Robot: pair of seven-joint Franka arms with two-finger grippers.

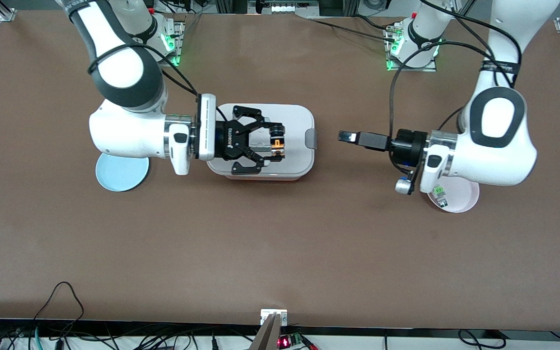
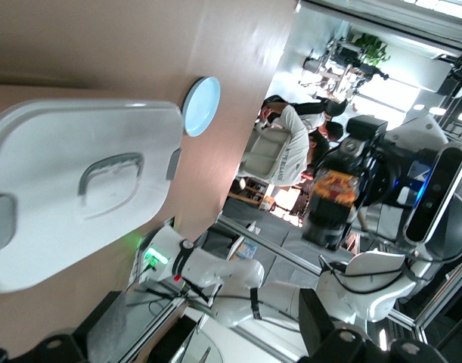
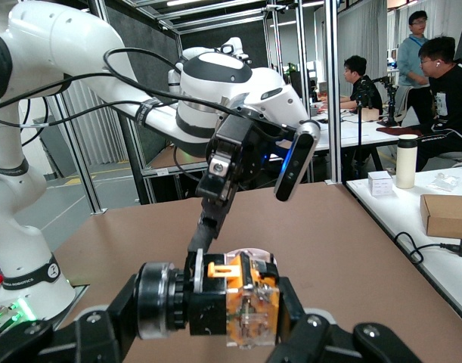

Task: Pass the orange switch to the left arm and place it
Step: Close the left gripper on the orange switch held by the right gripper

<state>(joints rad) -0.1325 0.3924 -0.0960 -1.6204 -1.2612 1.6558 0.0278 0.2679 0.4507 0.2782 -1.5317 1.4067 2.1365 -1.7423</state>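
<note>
Right tool (image 1: 274,142) is over the box (image 1: 304,121), pinching the switch (image 1: 277,144) between its fingertips, up in the air; right wrist view shows the switch (image 3: 242,302) clamped in the fingers, orange body with black barrel; left tool (image 1: 345,136) hangs over bare table (image 1: 280,243) between box and pink plate (image 1: 464,200), pointing at the right tool, fingers spread; small green-and-clear part (image 1: 439,195) lies on the pink plate; blue plate (image 1: 114,177) lies at the right arm's end.
</note>
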